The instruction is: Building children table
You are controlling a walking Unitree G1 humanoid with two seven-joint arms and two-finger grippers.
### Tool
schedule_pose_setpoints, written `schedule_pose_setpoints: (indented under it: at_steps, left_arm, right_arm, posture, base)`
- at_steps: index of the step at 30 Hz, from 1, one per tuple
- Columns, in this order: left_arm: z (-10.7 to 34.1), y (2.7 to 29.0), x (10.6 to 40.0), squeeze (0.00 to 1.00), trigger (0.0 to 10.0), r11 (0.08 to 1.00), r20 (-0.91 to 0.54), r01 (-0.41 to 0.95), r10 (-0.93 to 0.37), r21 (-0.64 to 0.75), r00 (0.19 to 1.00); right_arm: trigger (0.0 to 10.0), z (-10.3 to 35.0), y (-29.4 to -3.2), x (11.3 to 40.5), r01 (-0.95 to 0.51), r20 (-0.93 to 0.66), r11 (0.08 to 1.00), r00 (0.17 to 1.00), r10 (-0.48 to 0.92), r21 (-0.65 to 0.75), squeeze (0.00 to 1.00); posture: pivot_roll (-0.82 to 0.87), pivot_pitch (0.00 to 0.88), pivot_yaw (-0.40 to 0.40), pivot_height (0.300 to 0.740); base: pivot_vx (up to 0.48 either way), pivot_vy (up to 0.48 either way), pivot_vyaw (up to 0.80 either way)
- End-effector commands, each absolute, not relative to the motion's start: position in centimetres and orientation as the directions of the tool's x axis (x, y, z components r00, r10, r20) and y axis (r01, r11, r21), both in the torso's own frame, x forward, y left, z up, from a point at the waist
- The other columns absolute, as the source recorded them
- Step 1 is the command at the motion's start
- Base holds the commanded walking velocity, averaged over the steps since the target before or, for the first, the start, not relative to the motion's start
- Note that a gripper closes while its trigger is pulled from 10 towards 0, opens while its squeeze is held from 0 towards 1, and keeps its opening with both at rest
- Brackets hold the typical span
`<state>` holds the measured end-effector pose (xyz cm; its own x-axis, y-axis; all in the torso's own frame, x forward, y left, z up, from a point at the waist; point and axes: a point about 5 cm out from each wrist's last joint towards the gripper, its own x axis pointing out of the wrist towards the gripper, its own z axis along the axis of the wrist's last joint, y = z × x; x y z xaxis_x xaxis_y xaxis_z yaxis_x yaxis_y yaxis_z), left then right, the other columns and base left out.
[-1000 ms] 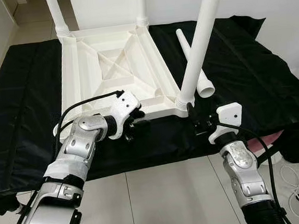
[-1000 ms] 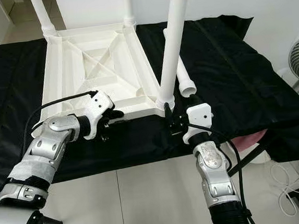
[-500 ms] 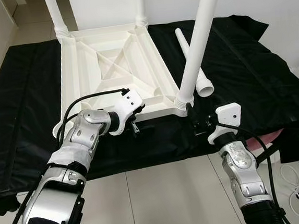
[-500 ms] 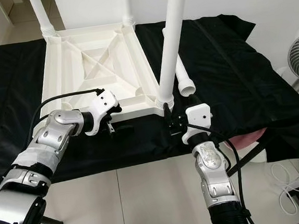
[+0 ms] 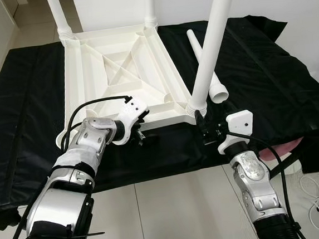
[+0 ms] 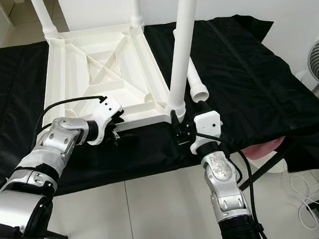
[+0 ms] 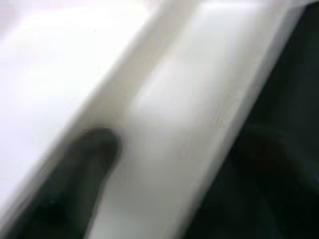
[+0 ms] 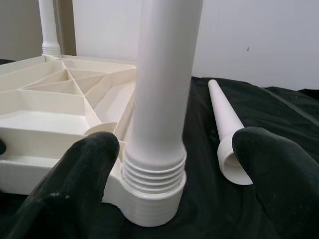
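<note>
On the black cloth (image 5: 267, 76), the upturned table top (image 5: 116, 73) has three legs standing; the fourth leg (image 5: 206, 70) lies loose beside. The right tool (image 8: 174, 164) is released around the near leg (image 5: 211, 42); the left tool (image 5: 140, 133) touches the rim, its state I cannot tell

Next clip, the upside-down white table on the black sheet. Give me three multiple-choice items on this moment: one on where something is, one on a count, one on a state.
1. Where does the loose leg lie?
A. On the black sheet, right of the tabletop
B. Inside the tabletop's ribs
C. On the tiled floor

2. How many legs stand upright in the tabletop's corners?
A. One
B. Three
C. Four

3. How is the right pincer set?
A. Shut on the loose leg
B. Open, one finger on each side of the near right leg at its threaded base
C. Shut on the sheet

Key: 1 A, the loose leg lies flat on the sheet beside the tabletop. 2 B, two far legs and the near right one stand; the near left corner by the left pincer holds none. 3 B, the right wrist view shows gaps between both fingers and the leg.
</note>
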<state>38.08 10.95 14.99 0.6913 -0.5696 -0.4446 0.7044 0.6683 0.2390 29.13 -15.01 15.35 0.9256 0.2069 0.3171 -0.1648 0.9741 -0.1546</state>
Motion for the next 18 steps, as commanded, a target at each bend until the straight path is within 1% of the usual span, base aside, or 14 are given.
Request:
schedule_pose_setpoints:
  at_steps: [1, 2, 3, 6, 12, 18]
  left_arm:
    - [14.6, 12.5, 38.5, 0.0, 2.0, 0.78, -0.412, 0.555, -0.422, 0.29, 0.808]
    - [14.6, 12.5, 38.5, 0.0, 2.0, 0.78, -0.412, 0.555, -0.422, 0.29, 0.808]
    - [14.6, 12.5, 38.5, 0.0, 0.0, 0.787, -0.408, 0.547, -0.417, 0.285, 0.813]
    - [14.6, 12.9, 38.4, 0.0, 0.0, 0.809, -0.392, 0.518, -0.397, 0.279, 0.83]
    - [14.4, 13.2, 38.1, 0.0, 0.0, 0.807, -0.392, 0.511, -0.385, 0.296, 0.835]
    - [14.0, 13.2, 37.1, 0.0, 0.0, 0.808, -0.384, 0.502, -0.378, 0.307, 0.843]
  right_arm:
    - [10.0, 15.4, -15.0, 29.2, -0.159, 0.321, 0.976, 0.926, 0.2, -0.149, 0.0]
    - [10.0, 15.4, -15.0, 29.2, -0.159, 0.321, 0.976, 0.926, 0.2, -0.149, 0.0]
    - [10.0, 15.5, -15.0, 29.3, -0.157, 0.323, 0.977, 0.926, 0.197, -0.145, 0.0]
    - [10.0, 15.7, -14.8, 29.6, -0.155, 0.328, 0.978, 0.924, 0.194, -0.141, 0.0]
    - [10.0, 16.0, -14.7, 30.0, -0.151, 0.338, 0.978, 0.921, 0.192, -0.143, 0.0]
    - [10.0, 16.7, -14.7, 30.7, -0.137, 0.358, 0.98, 0.916, 0.18, -0.141, 0.0]
  posture:
    - [-0.03, 0.075, 0.024, 0.74]
    - [-0.03, 0.075, 0.024, 0.74]
    - [-0.03, 0.078, 0.023, 0.74]
    - [-0.03, 0.084, 0.022, 0.74]
    - [-0.03, 0.09, 0.019, 0.74]
    - [-0.02, 0.096, 0.017, 0.74]
  base:
    - [0.0, 0.0, 0.0]
    - [0.0, 0.0, 0.0]
    - [0.0, 0.0, 0.0]
    - [0.0, 0.0, 0.0]
    - [0.0, 0.0, 0.0]
    - [0.0, 0.0, 0.0]
